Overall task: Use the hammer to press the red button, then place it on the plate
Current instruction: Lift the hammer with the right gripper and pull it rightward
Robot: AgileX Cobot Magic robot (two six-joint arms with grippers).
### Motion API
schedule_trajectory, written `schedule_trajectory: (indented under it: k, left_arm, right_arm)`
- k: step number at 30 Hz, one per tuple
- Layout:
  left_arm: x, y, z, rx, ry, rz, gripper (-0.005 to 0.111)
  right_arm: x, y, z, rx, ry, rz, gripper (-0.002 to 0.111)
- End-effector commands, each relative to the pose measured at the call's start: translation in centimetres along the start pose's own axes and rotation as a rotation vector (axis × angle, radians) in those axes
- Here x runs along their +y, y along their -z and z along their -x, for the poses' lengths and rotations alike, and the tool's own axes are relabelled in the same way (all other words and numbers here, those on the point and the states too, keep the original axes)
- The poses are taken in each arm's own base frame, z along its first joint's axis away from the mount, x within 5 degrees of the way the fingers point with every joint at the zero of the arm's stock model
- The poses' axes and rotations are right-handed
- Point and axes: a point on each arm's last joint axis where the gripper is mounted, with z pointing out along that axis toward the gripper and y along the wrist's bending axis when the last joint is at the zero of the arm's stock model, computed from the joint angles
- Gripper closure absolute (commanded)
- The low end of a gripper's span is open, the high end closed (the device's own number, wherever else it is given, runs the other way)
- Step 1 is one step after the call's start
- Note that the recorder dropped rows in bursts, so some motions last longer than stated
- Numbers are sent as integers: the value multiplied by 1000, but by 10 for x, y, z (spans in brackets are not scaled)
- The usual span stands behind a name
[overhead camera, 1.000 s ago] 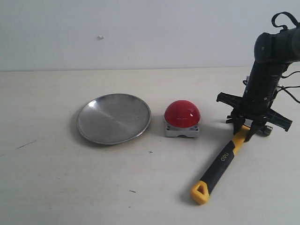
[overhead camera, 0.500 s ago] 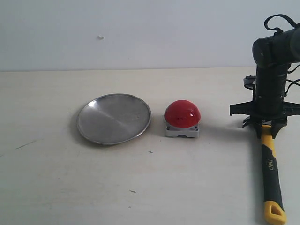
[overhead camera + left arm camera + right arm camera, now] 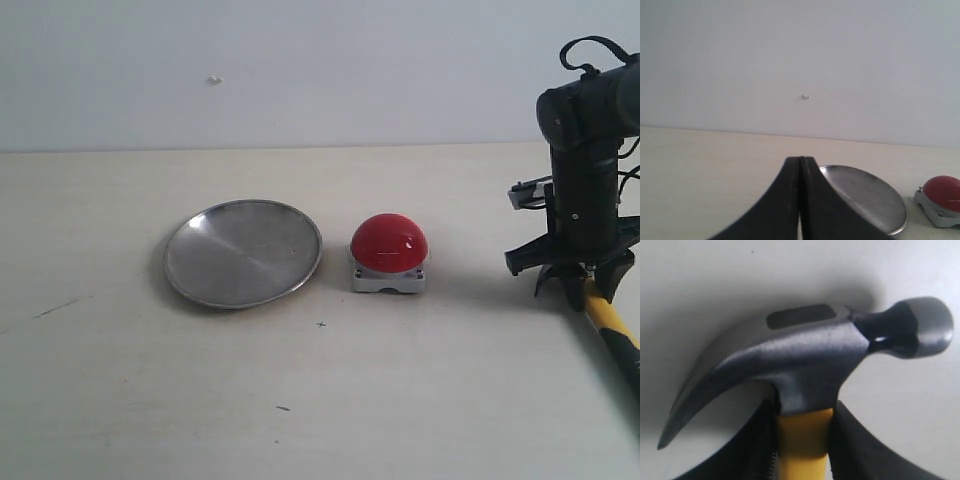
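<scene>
right fingers point(image 3: 860, 452) tight around the hammer point(image 3: 800, 355) neck, left fingers point(image 3: 787, 200) together

**Exterior view:** set above the near edge of the surface point(image 3: 320, 400), tilted slightly down toward the far edge and the wall point(image 3: 300, 60), at middle range. The right arm point(image 3: 585, 150) stands by the right edge.

**Left wrist view:** low over the surface, facing the same wall past the closed left gripper point(image 3: 800, 165). It shares the plate point(image 3: 870, 192), the red button point(image 3: 944, 186) and a wall speck point(image 3: 806, 97) with the exterior view.

**Right wrist view:** very close, looking past the right gripper point(image 3: 802, 440) at the head of the hammer point(image 3: 805, 355), with bare surface behind.
</scene>
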Motion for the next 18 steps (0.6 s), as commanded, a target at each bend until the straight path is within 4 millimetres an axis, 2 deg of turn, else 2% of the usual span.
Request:
schedule_trajectory:
  k: [1,6,18]
  left_arm:
    - [-1,0,0,-6,2,-10,107]
    - [-1,0,0,-6,2,-10,107]
    - [-1,0,0,-6,2,-10,107]
  right_arm:
    - [2,-7,4,-15,30,7,108]
    - [-1,-7,8,-59,34,-32,108]
    - [5,-6,13,-119,45,42,108]
